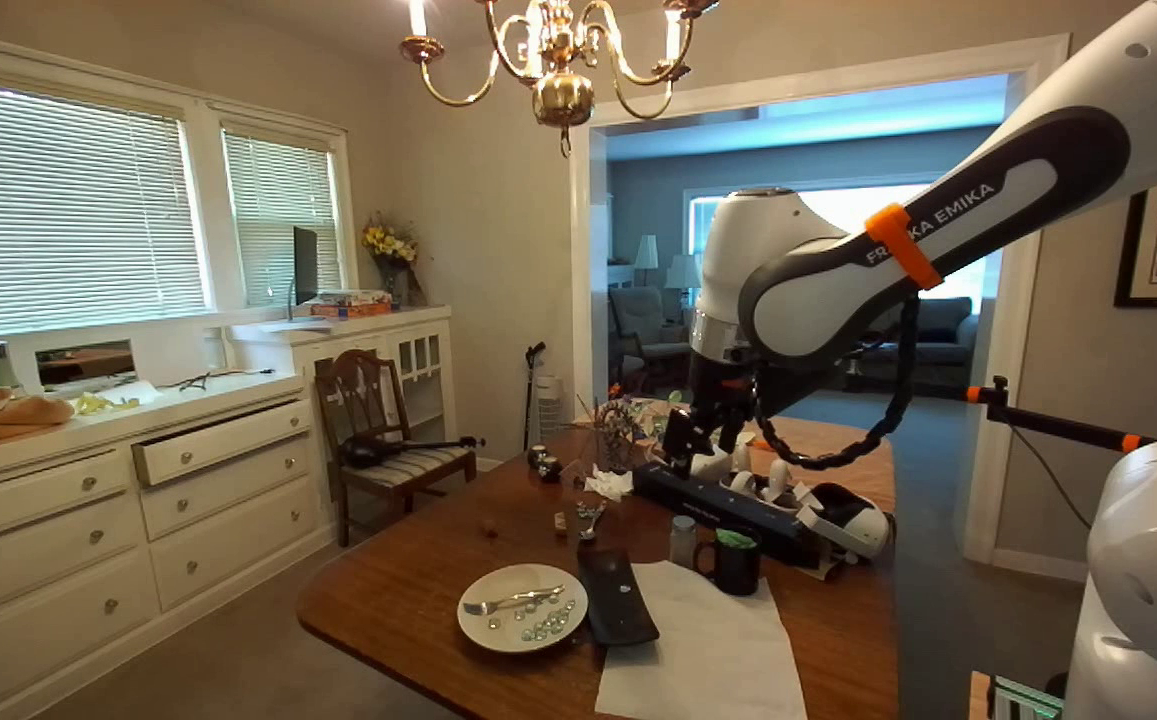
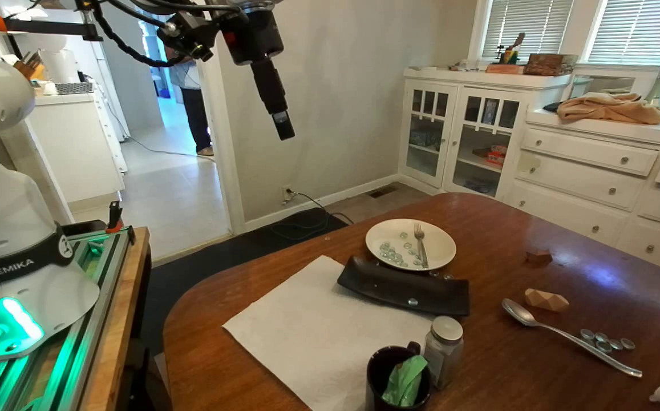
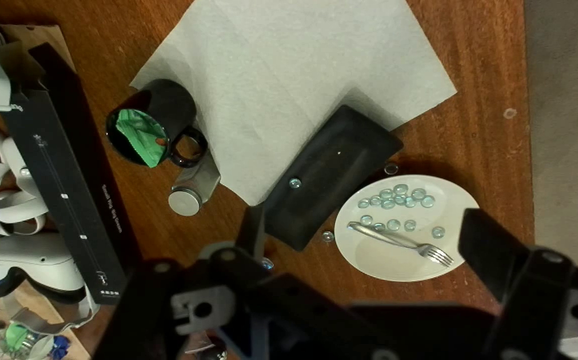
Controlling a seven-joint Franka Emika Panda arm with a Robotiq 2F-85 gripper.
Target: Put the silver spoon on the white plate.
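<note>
My jaws are spread wide, up above the brown tabletop. The silver spoon lies on the tabletop, right beside some clear glass beads and near a small tan block. It is apart from the white plate, where a fork lies with more glass beads.

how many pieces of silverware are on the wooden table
2: a fork on the white plate, and the silver spoon on the wooden table beside clear beads. Others may be hidden.

Free tabletop between spoon and tray, beads and block beside spoon
</note>
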